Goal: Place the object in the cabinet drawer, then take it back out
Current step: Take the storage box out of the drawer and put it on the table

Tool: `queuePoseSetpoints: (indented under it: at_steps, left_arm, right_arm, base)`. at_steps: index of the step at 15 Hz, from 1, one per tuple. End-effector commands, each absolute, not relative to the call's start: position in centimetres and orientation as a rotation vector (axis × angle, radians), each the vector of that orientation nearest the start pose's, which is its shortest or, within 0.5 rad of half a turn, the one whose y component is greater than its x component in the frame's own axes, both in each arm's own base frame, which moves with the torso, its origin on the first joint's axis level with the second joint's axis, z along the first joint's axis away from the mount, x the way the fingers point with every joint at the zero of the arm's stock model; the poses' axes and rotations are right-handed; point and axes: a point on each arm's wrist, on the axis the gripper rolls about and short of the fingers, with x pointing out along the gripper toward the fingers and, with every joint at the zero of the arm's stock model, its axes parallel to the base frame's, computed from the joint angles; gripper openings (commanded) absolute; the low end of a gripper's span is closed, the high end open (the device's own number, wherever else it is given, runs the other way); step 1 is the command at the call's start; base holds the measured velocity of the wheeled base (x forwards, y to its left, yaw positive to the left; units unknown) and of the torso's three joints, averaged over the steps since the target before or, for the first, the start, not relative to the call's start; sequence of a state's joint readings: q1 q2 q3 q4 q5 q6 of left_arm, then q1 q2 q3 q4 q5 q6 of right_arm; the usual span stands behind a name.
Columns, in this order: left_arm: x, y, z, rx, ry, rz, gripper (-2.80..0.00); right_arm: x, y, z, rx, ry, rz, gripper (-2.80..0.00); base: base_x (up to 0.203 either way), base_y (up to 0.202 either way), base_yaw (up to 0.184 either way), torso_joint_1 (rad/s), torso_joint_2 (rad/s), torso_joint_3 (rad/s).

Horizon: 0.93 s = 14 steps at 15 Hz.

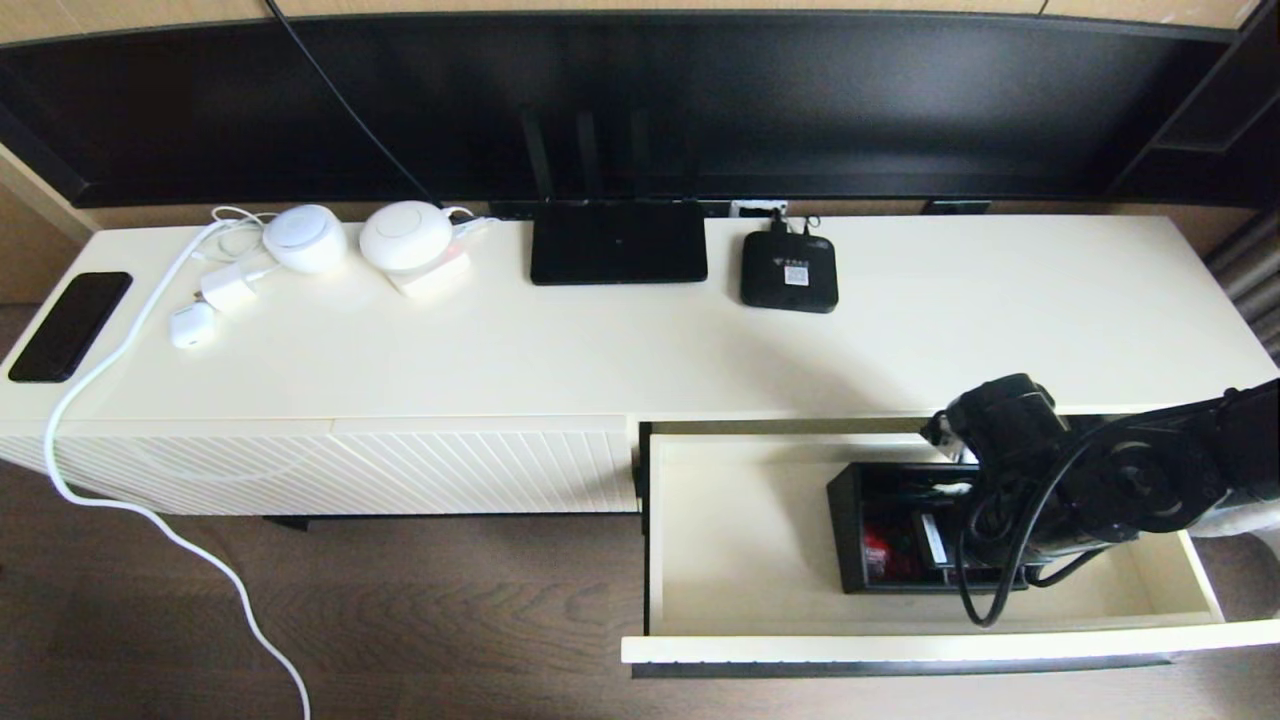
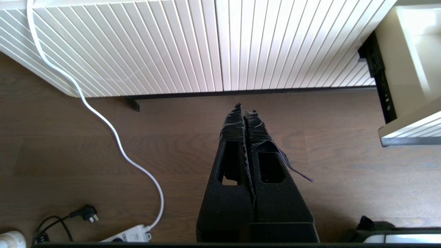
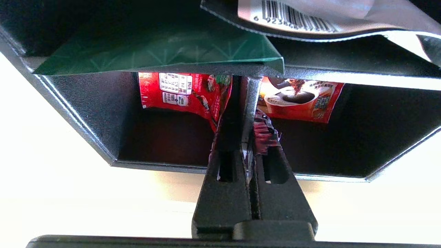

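Observation:
The black organiser box [image 1: 868, 525] is inside the open cream cabinet drawer [image 1: 740, 545], towards its right half. My right gripper [image 3: 246, 115] is shut on the thin divider wall [image 3: 251, 91] between the box's two square compartments, one finger in each. Red packets [image 3: 182, 93] lie in those compartments and a green packet [image 3: 165, 51] in the long one. In the head view the right wrist [image 1: 1010, 470] covers the box's right part. I cannot tell whether the box rests on the drawer floor [image 3: 69, 172]. My left gripper [image 2: 245, 112] hangs shut and empty over the wooden floor.
On the cabinet top stand a flat black router [image 1: 618, 242], a small black device [image 1: 789, 271], white round gadgets [image 1: 405, 235] and a phone [image 1: 70, 325]. A white cable [image 1: 150, 505] trails down over the closed ribbed panel [image 1: 400, 470] to the floor.

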<state>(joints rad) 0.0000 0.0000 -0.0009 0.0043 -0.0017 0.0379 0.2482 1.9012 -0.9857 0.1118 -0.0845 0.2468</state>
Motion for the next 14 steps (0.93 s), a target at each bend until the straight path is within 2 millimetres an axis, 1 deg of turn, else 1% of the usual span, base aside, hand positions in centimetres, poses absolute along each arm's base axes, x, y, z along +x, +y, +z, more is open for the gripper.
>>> queuePoseSetpoints:
  at_steps: [1, 6, 10, 14]
  left_arm:
    - [-2.3, 0.0, 7.5, 0.038, 0.003, -0.002, -2.80]
    - [-2.3, 0.0, 7.5, 0.038, 0.003, -0.002, -2.80]
    - [-2.3, 0.0, 7.5, 0.038, 0.004, -0.002, -2.80]
    - [-2.3, 0.0, 7.5, 0.038, 0.003, -0.002, -2.80]
  right_arm:
    - [30.8, 7.5, 10.2, 0.057, 1.030, 0.017, -2.80]
    - [29.9, 7.2, 12.1, 0.066, 0.975, 0.021, -2.80]
    - [28.9, 6.9, 12.8, 0.064, 0.960, 0.022, -2.80]
    - [28.7, 6.9, 13.6, 0.063, 0.933, 0.024, -2.80]
  base:
    - [0.000, 0.000, 0.000, 0.000, 0.00, 0.000]
    - [0.000, 0.000, 0.000, 0.000, 0.00, 0.000]
    - [0.000, 0.000, 0.000, 0.000, 0.00, 0.000]
    - [0.000, 0.000, 0.000, 0.000, 0.00, 0.000]
